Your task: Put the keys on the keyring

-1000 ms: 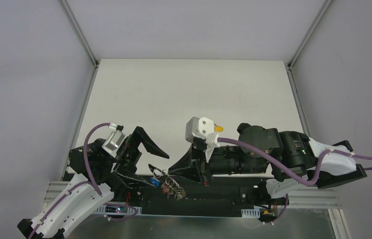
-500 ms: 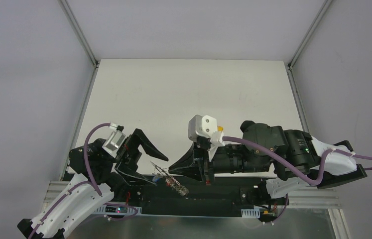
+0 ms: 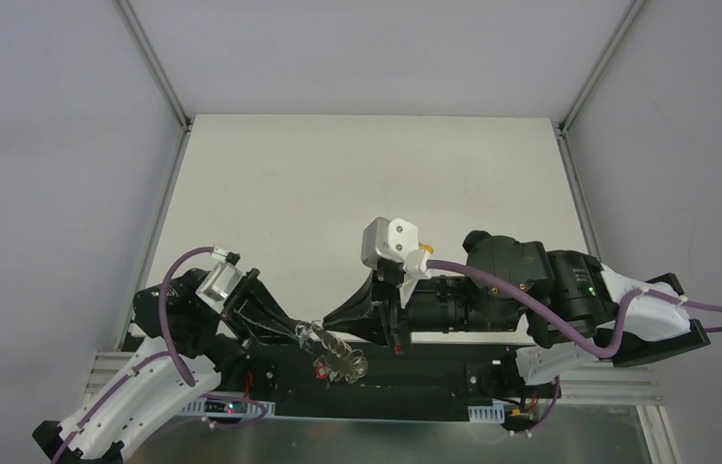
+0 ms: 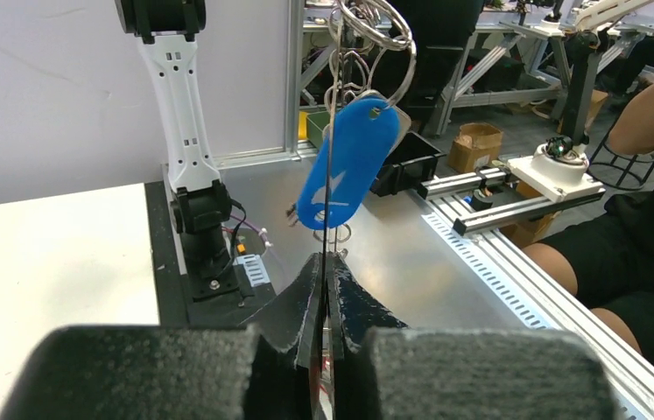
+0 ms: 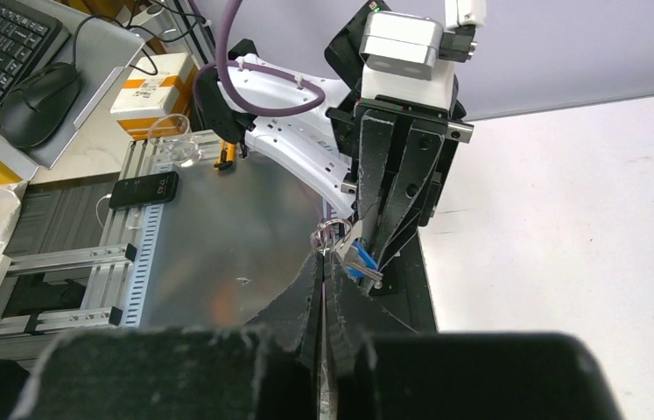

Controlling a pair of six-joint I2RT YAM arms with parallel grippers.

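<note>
The keyring [image 3: 335,356] hangs between the two arms above the table's near edge, a bunch of small silver rings and keys. My left gripper [image 3: 303,332] is shut on its thin wire loop [image 4: 332,131], which runs straight up out of the closed fingertips [image 4: 316,273]. A blue tag [image 4: 347,162] and silver rings [image 4: 377,22] dangle on that wire. My right gripper [image 3: 329,323] points left, tip to tip with the left one. It is shut on the keyring's small rings [image 5: 328,234], with the blue tag [image 5: 359,260] just beyond. No loose keys show on the table.
The white table [image 3: 366,184] stretches away behind both grippers. A black base rail [image 3: 415,387] and a slotted aluminium frame [image 3: 589,385] lie under the keyring. The right arm's base [image 4: 193,219] stands close ahead in the left wrist view.
My left gripper, open a second ago, has shut on the keyring's wire. The bunch has shifted slightly right and down. The right gripper stayed shut and barely moved.
</note>
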